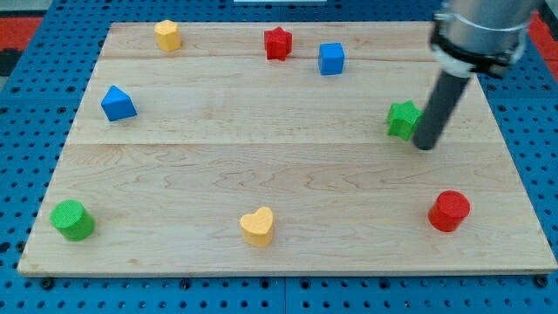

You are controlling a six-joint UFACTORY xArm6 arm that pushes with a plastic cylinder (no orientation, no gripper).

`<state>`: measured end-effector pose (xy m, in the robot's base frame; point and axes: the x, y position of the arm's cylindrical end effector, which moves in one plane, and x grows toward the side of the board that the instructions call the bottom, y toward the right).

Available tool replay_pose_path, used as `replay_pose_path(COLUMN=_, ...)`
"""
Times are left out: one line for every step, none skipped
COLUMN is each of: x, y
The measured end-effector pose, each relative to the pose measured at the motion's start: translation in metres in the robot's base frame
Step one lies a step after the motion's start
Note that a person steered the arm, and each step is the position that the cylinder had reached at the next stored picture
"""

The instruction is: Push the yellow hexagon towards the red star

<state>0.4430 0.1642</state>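
The yellow hexagon (167, 36) sits near the view's top left of the wooden board. The red star (277, 43) stands to its right along the top edge, well apart from it. My tip (425, 146) rests on the board at the view's right, just right of a green star-like block (403, 119) and touching or nearly touching it. The tip is far from both the yellow hexagon and the red star.
A blue cube (331, 58) lies right of the red star. A blue triangle (118, 103) is at the left, a green cylinder (71, 219) at the bottom left, a yellow heart (258, 226) at the bottom middle, a red cylinder (449, 210) at the bottom right.
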Motion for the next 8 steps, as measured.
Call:
replay_pose_path(x=-0.037, y=-0.011)
replay_pose_path(x=-0.069, y=-0.014)
replay_pose_path(x=-0.062, y=-0.004)
replay_pose_path(x=-0.04, y=-0.112)
replay_pose_path(x=-0.067, y=-0.184)
replay_pose_path(x=-0.141, y=-0.197)
replay_pose_path(x=-0.18, y=-0.269)
replay_pose_path(x=-0.209, y=-0.348)
